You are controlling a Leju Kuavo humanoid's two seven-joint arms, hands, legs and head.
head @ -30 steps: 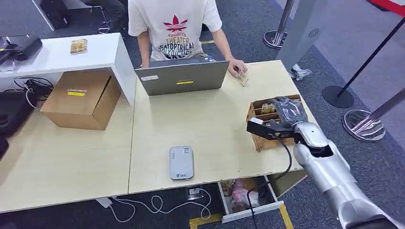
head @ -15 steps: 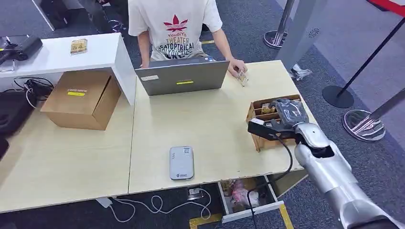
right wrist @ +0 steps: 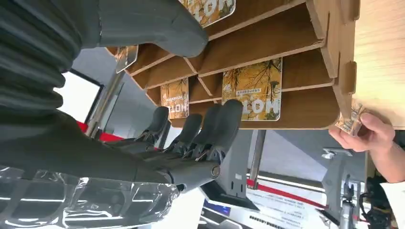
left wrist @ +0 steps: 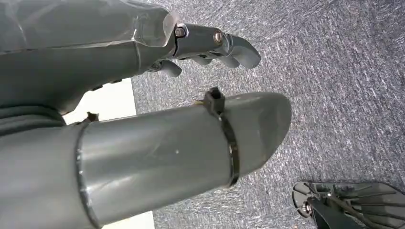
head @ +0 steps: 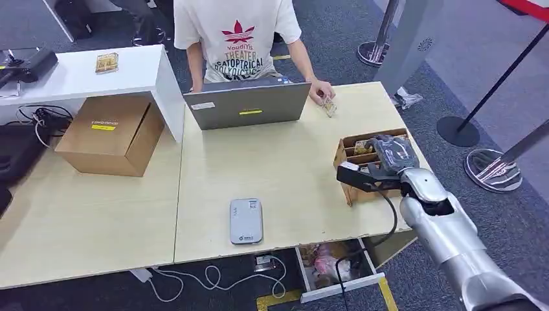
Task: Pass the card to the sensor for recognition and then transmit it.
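A wooden card box with slotted compartments stands at the table's right edge. It holds yellow printed cards in some slots. My right hand hovers over the box, thumb and fingers spread apart on either side of a card slot, gripping nothing. The grey-white sensor pad lies flat near the table's front edge, well left of the box. My left hand hangs beside my body above carpet, fingers loosely curved and holding nothing.
A person sits behind an open laptop, a hand holding a card on the table. A cardboard box and white shelf stand at the left. An open drawer sticks out below the table's front.
My right hand has crept a little to the right over the card box. Everything else on the table stays where it was.
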